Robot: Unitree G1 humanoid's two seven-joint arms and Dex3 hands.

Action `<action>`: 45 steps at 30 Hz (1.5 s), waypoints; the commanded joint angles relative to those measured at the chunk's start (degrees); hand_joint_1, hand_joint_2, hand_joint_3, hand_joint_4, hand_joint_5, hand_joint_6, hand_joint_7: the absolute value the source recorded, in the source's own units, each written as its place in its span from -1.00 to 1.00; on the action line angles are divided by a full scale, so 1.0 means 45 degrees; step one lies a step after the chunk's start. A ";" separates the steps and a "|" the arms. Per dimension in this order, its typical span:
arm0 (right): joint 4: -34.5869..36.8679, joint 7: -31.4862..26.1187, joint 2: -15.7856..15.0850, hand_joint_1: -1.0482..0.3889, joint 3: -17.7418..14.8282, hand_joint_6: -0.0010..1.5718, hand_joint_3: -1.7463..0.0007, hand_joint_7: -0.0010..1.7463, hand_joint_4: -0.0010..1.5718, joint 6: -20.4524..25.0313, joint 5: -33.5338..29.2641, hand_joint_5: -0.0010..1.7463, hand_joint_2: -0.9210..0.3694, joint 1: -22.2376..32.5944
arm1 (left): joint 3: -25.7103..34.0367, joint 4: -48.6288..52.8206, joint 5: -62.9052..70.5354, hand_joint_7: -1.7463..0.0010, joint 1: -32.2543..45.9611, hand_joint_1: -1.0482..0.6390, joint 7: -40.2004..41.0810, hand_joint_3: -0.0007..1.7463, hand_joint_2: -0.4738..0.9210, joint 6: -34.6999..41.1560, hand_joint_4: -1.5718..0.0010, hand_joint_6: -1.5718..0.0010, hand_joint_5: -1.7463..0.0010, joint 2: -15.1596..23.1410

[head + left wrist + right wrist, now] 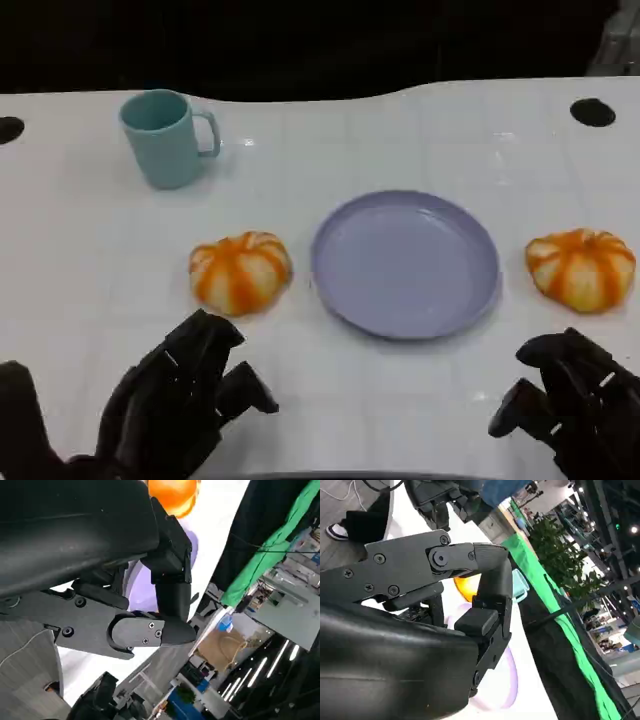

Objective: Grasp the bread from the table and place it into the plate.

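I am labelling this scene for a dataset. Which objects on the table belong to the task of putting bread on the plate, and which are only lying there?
Belong to the job:
- left bread, beside the plate
- right bread, on the plate's other side
- purple plate, nothing on it
- left hand and right hand, both holding nothing

Only lying there:
- teal mug, at the far left
- white table
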 commanded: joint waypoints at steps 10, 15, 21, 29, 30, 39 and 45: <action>-0.0022 0.0186 -0.0167 -0.32 -0.0052 -0.14 0.72 0.24 -0.18 -0.0324 -0.0041 0.76 -1.00 0.0041 | 0.0130 -0.0583 -0.0159 -0.68 0.0438 -0.42 0.0409 -0.63 1.00 0.0270 0.07 0.17 -1.00 -0.0100; -0.0053 0.0220 -0.0191 -0.32 -0.0004 -0.15 0.72 0.25 -0.17 -0.0373 -0.0041 0.77 -1.00 0.0075 | 0.0164 -0.0704 -0.0209 -0.70 0.0490 -0.42 0.0393 -0.63 1.00 0.0335 0.08 0.20 -1.00 -0.0090; -0.0087 0.0134 -0.0135 -0.32 0.0007 -0.16 0.73 0.25 -0.17 -0.0348 -0.0036 0.76 -1.00 0.0097 | -0.0051 -0.0381 0.0478 -0.65 0.0321 -0.42 -0.0473 -0.60 1.00 -0.0865 0.12 0.24 -1.00 0.0226; -0.0042 0.0300 -0.0149 -0.33 0.0042 -0.16 0.70 0.28 -0.19 -0.0527 -0.0051 0.78 -1.00 0.0062 | -0.0884 0.0746 0.3852 -0.24 -0.0179 -0.44 -0.1327 -0.68 1.00 -0.6079 0.23 0.21 -0.77 0.0707; -0.0013 0.0334 -0.0143 -0.33 0.0044 -0.16 0.70 0.28 -0.19 -0.0546 -0.0043 0.79 -1.00 0.0051 | -0.0950 0.0924 0.4105 -0.19 -0.0281 -0.44 -0.1440 -0.71 1.00 -0.6518 0.25 0.22 -0.73 0.0818; 0.0123 0.0501 -0.0019 -0.35 0.0281 -0.14 0.68 0.29 -0.22 -0.0729 -0.0074 0.82 -1.00 -0.0087 | -0.1559 0.0287 0.9035 0.77 -0.1029 -0.39 -0.0747 -0.94 1.00 -0.8738 0.59 0.37 0.16 0.3464; 0.0043 0.0430 0.0051 -0.34 0.0395 -0.15 0.67 0.29 -0.20 -0.0809 -0.0119 0.82 -1.00 -0.0057 | -0.1672 0.0269 1.2293 0.97 -0.2083 -0.40 0.0576 -0.99 0.99 -0.9916 0.68 0.45 0.41 0.4933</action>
